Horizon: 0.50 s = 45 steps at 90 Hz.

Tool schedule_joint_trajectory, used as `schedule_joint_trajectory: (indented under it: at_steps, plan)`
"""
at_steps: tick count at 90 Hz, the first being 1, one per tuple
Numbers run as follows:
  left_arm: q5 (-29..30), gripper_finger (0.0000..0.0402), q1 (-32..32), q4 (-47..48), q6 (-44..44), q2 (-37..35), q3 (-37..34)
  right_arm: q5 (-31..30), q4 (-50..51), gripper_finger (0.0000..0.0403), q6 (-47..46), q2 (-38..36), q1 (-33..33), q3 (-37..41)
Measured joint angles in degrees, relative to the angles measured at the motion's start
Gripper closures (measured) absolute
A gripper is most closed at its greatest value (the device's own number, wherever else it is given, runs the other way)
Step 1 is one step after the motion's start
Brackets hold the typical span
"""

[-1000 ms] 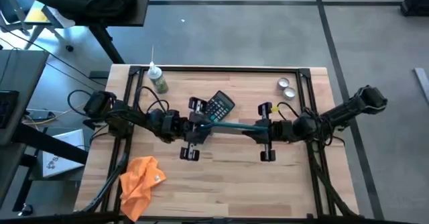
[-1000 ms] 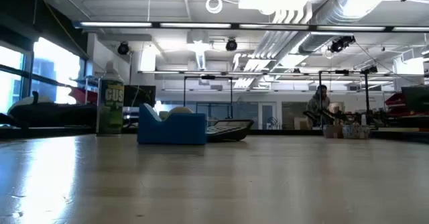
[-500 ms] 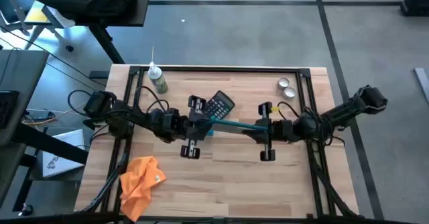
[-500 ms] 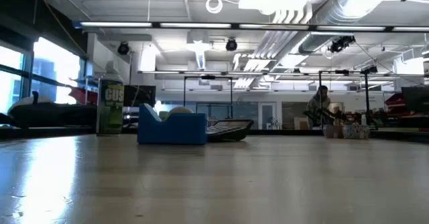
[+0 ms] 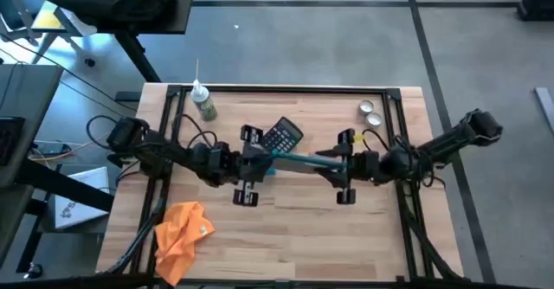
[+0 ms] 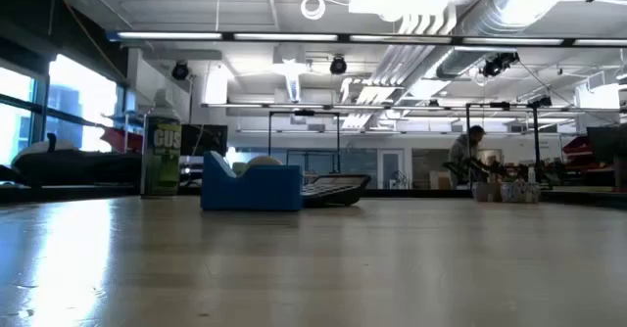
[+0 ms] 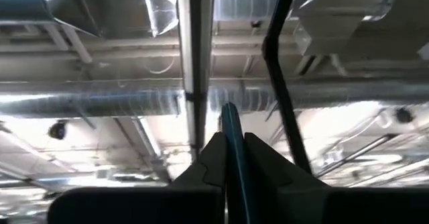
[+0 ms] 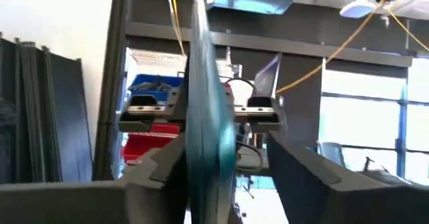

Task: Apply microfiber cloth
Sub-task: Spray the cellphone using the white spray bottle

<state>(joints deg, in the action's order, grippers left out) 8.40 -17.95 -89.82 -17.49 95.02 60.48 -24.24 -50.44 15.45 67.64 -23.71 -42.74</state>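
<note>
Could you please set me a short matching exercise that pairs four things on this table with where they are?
Things:
1. orange cloth
2. glue bottle
3. calculator
4. two small tins

Places:
a. far right corner
b. middle, toward the far edge
c. near left corner
d. far left corner

Pairs: 1-c, 2-d, 3-b, 4-a

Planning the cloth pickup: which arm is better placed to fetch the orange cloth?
Probably the left. The microfiber cloth lies at the table's near-left corner, closer to the left gripper; the right gripper sits farther across. Only the left currently grips a teal panel.
</note>
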Motion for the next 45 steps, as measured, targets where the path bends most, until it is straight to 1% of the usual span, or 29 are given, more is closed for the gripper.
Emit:
schedule_joint_trajectory:
  at_steps: [13,19,29,45]
  plan:
    - [1.0,0.0395,-1.9,0.0,-4.0,-4.5,-3.4,-5.9,8.0,0.0196,0.7,-4.3,-1.9,-0.1]
    - [2.8,0.0395,-2.9,1.4,-5.9,-7.3,-5.8,-7.9,12.0,0.0188,0.4,-6.3,-2.6,0.0]
    - [9.9,0.0395,-4.3,7.4,-8.8,-13.2,-10.1,-9.4,19.4,0.0181,-3.1,-7.9,-3.2,-0.1]
    - [21.4,0.0395,-4.8,17.9,-7.0,-21.6,-16.7,-10.7,32.1,0.0181,-13.0,-5.7,-2.5,-0.1]
